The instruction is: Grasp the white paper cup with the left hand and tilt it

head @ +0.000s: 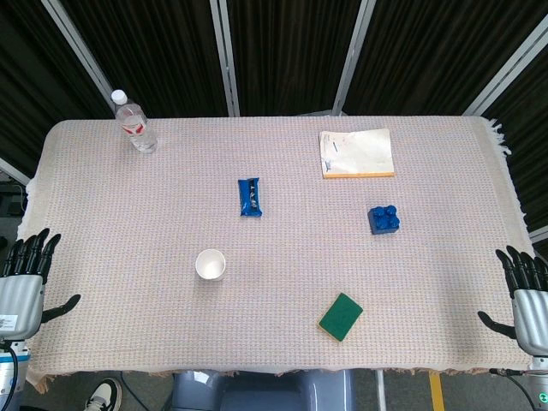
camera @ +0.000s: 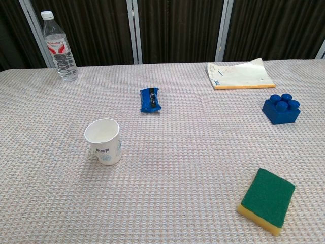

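- dark curtains with pale metal uprights back our table, which is covered in a woven, pinkish cloth that hangs a little over the edges.
- our left hand sits at the near left edge of the table in the head view, fingers spread apart and holding nothing; the chest view does not show it.
- our right hand sits at the near right edge, fingers likewise apart and empty.
- the white paper cup stands upright and mouth-up on the cloth, left of centre and toward our side, well apart from our left hand; we judge the grasp has not begun.
- risk one: the cup looks light and seems empty, so a fingertip brushing its side on the way in could knock it over or push it away before we close on it.
- risk two: paper walls give, so squeezing too hard could crush the rim or dent the body; too soft a hold could let it slip once tilted.
- risk three: the textured cloth may drag or bunch if our hand scrapes along it, shifting the cup.
- the blue packet lies beyond the cup, and the water bottle stands at the far left corner; both seem far enough not to interfere.
- the green sponge, blue block and notepad lie on the right side, off our path.
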Robot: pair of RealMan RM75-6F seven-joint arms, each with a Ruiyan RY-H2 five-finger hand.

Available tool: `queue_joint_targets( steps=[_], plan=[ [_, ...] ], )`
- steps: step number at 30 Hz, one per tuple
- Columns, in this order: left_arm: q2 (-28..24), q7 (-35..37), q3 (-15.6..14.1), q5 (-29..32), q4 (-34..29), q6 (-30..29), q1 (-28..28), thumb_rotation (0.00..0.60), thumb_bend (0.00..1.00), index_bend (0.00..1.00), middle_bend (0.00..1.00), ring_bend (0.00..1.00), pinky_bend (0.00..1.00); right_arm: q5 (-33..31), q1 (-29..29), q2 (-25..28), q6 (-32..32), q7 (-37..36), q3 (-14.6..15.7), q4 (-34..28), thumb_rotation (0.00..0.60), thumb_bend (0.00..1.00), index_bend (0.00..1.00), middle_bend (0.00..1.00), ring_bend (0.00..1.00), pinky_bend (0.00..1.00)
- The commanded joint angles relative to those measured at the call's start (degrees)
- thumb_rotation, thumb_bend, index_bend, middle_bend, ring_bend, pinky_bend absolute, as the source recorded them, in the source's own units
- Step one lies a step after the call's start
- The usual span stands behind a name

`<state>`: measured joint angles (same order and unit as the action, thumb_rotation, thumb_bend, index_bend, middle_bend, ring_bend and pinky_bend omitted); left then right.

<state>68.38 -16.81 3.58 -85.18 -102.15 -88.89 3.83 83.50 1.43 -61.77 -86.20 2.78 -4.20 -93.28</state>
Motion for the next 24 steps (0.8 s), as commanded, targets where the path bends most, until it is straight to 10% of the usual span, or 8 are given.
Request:
queue_joint_targets(
  steps=[1, 24],
  plan=[
    [0.1, -0.1, 0.0, 0.1, 0.0, 0.2, 0.0, 0.6, 0.0, 0.0, 0.0, 0.0, 0.0, 0.1, 0.0, 0.0, 0.0, 0.0, 0.0, 0.0, 0.6, 0.0, 0.0, 0.0, 0.0, 0.0],
    [0.4, -4.9, 1.7, 1.2, -3.5, 9.6, 6.8, 0.6, 0.0, 0.0, 0.0, 0.0, 0.0, -0.2, -0.2, 0.3, -0.1, -0.5, 0.0, -0.5, 0.6, 0.0, 0.0, 0.0, 0.0, 0.0]
  ],
)
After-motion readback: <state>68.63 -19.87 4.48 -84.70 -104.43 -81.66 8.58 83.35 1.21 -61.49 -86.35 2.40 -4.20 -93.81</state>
